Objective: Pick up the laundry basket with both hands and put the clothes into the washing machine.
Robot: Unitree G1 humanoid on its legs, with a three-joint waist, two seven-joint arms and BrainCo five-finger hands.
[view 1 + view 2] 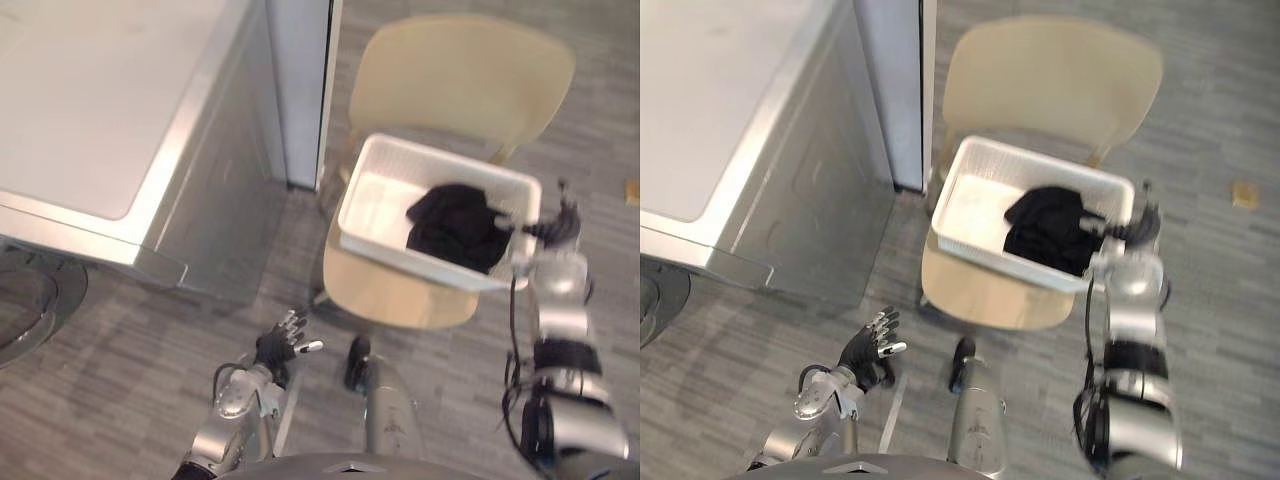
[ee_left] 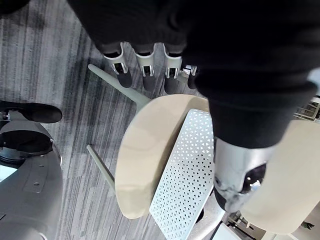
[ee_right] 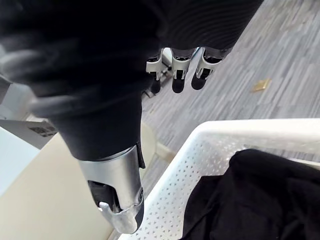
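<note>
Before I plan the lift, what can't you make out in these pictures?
Washing machine door: cut off by left eye view's edge.
Basket floor: partly hidden by black clothes, eye views.
Whether right hand touches the rim: too small, eye views.
Tan floor scrap: too small.

No readable text for you here.
The one printed label (image 3: 42, 131) you can spot, in the right wrist view, is a small strip on a pale surface (image 3: 15, 131) beside the chair (image 3: 45, 200), and its marks are too small to make out. The tan scrap (image 1: 1243, 194) on the floor (image 1: 1220, 100) gives you no legible print either.
</note>
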